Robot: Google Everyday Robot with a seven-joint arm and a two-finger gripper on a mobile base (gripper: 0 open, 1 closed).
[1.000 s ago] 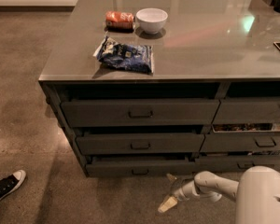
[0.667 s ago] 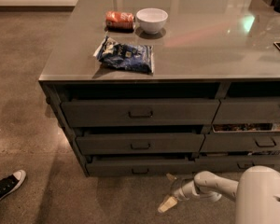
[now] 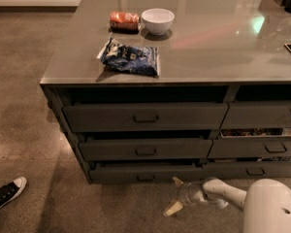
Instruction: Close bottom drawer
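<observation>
The bottom drawer (image 3: 145, 173) is the lowest of three dark grey drawers in the left stack, with a small pull (image 3: 145, 177) at its centre. It stands slightly out, with a dark gap above its front. My gripper (image 3: 174, 194) is low over the floor, just in front of the drawer's right part and apart from it. Its two pale fingers (image 3: 172, 208) are spread open and hold nothing. My white arm (image 3: 223, 192) reaches in from the lower right.
The middle drawer (image 3: 145, 149) and top drawer (image 3: 145, 116) also stand slightly out. A neighbouring drawer stack (image 3: 266, 147) is at the right. On the counter (image 3: 208, 47) lie a blue bag (image 3: 131, 57), a white bowl (image 3: 157, 21) and an orange packet (image 3: 124, 20). A person's shoe (image 3: 5, 194) is at the lower left.
</observation>
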